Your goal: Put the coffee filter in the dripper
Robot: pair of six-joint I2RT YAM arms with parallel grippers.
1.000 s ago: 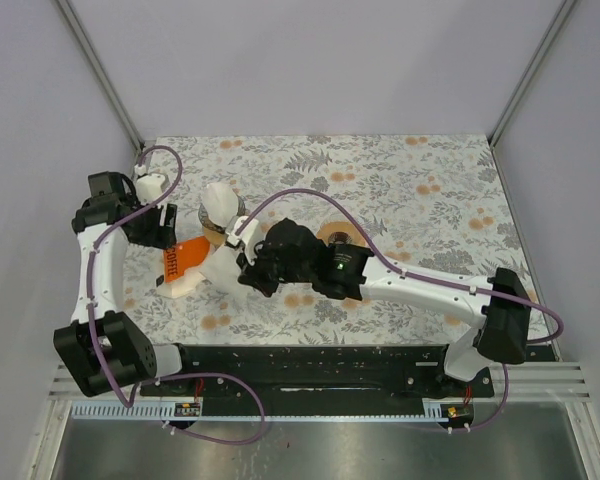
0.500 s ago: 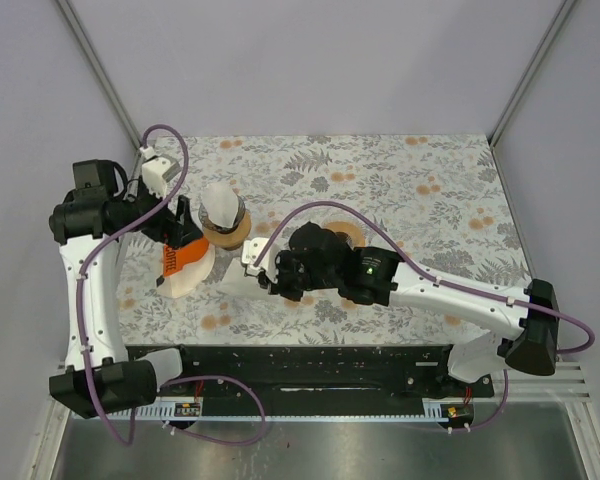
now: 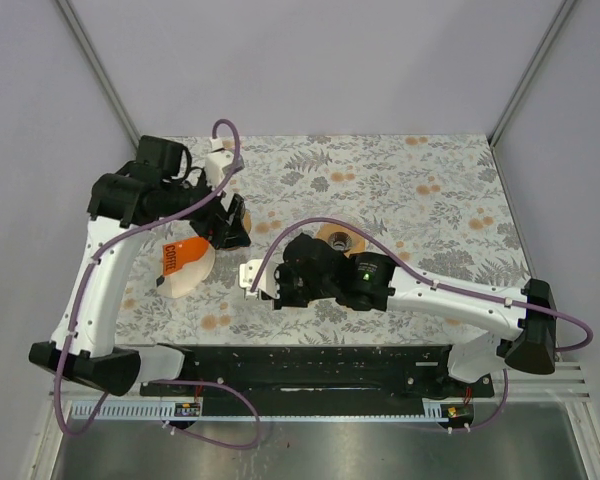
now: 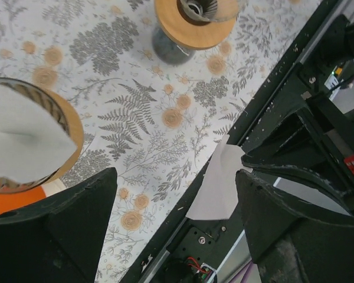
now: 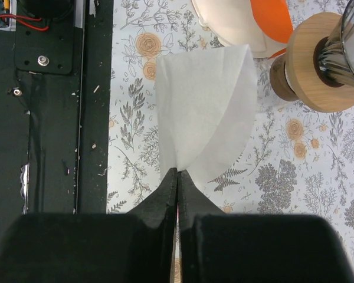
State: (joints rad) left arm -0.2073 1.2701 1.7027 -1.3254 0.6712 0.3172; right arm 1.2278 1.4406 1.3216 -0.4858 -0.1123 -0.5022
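Observation:
My right gripper [image 5: 177, 175] is shut on the tip of a white paper coffee filter [image 5: 203, 112] and holds it above the floral table, near the front edge. In the top view the filter [image 3: 248, 275] is hidden beneath that gripper. A glass dripper with a wooden collar [image 5: 318, 68] stands beyond it. My left gripper [image 4: 174, 194] is open and empty, hovering over this dripper [image 4: 23, 141], which has a white filter in it. In the top view my left gripper [image 3: 228, 222] hides this dripper. A second dripper [image 3: 338, 238] stands mid-table.
An orange and white filter pack [image 3: 185, 265] lies left of the right gripper, next to the near dripper; it also shows in the right wrist view [image 5: 248, 23]. The black mounting rail [image 3: 310, 365] runs along the table's front edge. The second dripper [image 4: 192, 20] is farther off.
My left arm has swung from the far left to the right and now hovers over the left dripper, hiding it from above. My right gripper still holds the filter, barely moved.

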